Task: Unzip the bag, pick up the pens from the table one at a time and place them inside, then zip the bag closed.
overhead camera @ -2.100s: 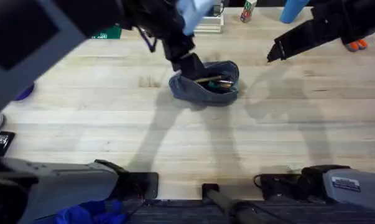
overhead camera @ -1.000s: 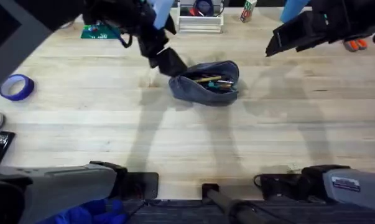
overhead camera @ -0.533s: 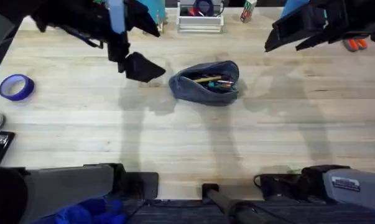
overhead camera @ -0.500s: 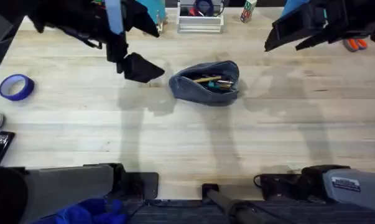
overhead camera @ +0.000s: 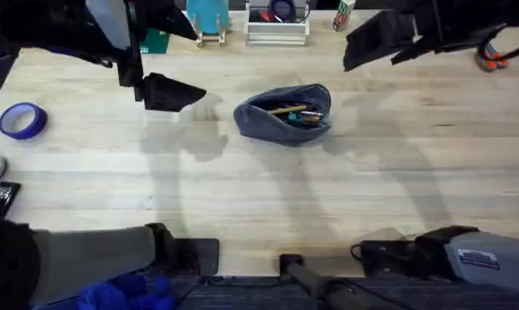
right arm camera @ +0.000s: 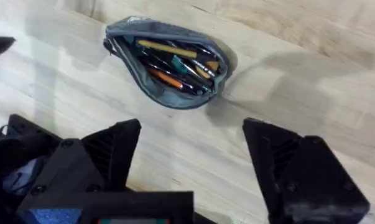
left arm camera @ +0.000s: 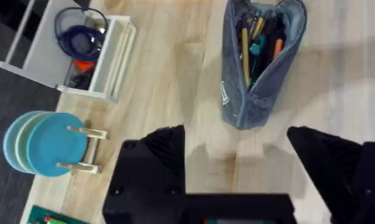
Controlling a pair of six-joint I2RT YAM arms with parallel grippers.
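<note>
- We see the bag [overhead camera: 284, 113] lying on the table [overhead camera: 259, 198] toward its far edge, about midway between the left and right edges.
- Its zipper is undone and the mouth gapes open; the pouch rests on its base with the opening facing up.
- Inside the bag we make out the pens [left arm camera: 245, 46]: a yellow-tan one lies along the upper part of the opening, with darker ones plus teal and orange items packed beside it.
- The left end effector [overhead camera: 169, 92] hangs above the table to the left of the bag, apart from it and nearer the far left corner; its fingers are spread wide with nothing between them.
- The right end effector [overhead camera: 362, 47] hangs over the far edge to the right of the bag, also apart from it; its fingers are parted too and hold nothing.
- A roll of blue tape [overhead camera: 21, 120] lies by the left edge of the table.
- Along the far edge stand a white wire tray [left arm camera: 69, 53] and, next to it, a small wooden rack holding blue discs [left arm camera: 44, 142].
- Something orange [overhead camera: 493, 61] lies near the far right corner, partly hidden by the right arm.
</note>
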